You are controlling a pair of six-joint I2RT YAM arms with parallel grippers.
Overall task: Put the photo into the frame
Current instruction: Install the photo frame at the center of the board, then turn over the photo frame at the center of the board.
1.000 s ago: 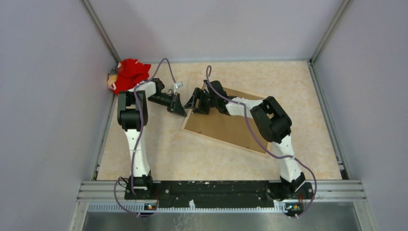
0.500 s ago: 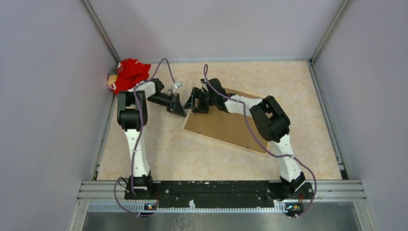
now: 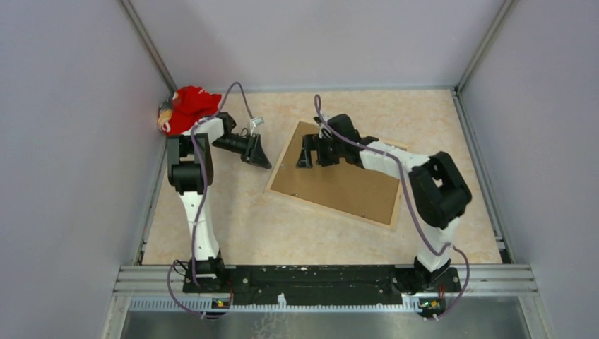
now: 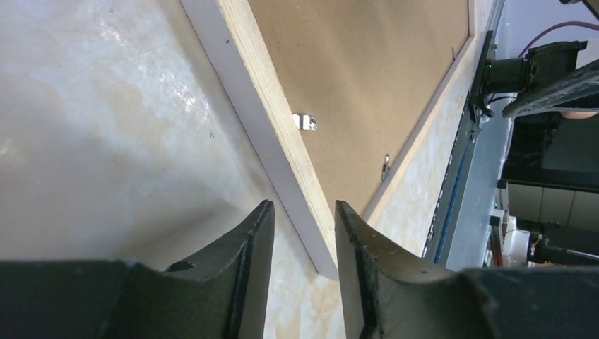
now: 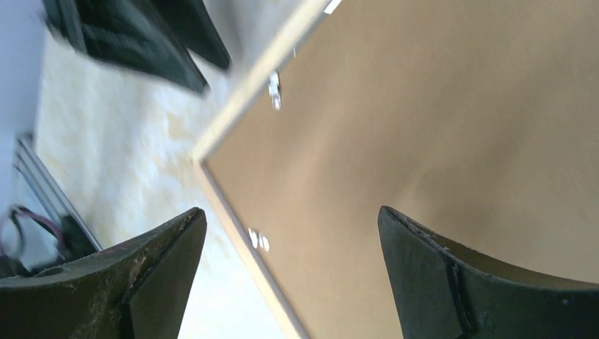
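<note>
The frame [image 3: 281,158] lies face down on the table, its white side and light wood rear edge showing in the left wrist view [image 4: 272,134]. A brown backing board [image 3: 342,183] fills it. The photo is hidden. My left gripper [image 3: 258,152] hovers just left of the frame's left edge, jaws a little apart and empty [image 4: 302,208]; the frame's near corner shows between the fingertips. My right gripper [image 3: 309,151] is open wide and empty above the board's far left part [image 5: 291,212]. The frame's edge [image 5: 236,95] and the board [image 5: 424,141] lie beneath it.
A red cloth [image 3: 187,107] lies in the far left corner against the wall. Small metal clips [image 4: 305,122] sit on the frame's rear edges. Grey walls enclose the table on three sides. A metal rail [image 3: 325,275] runs along the near edge.
My right arm has swung right, and its gripper has moved from the frame's left edge to over the backing board. The frame's far corner now shows. My left gripper has shifted slightly.
</note>
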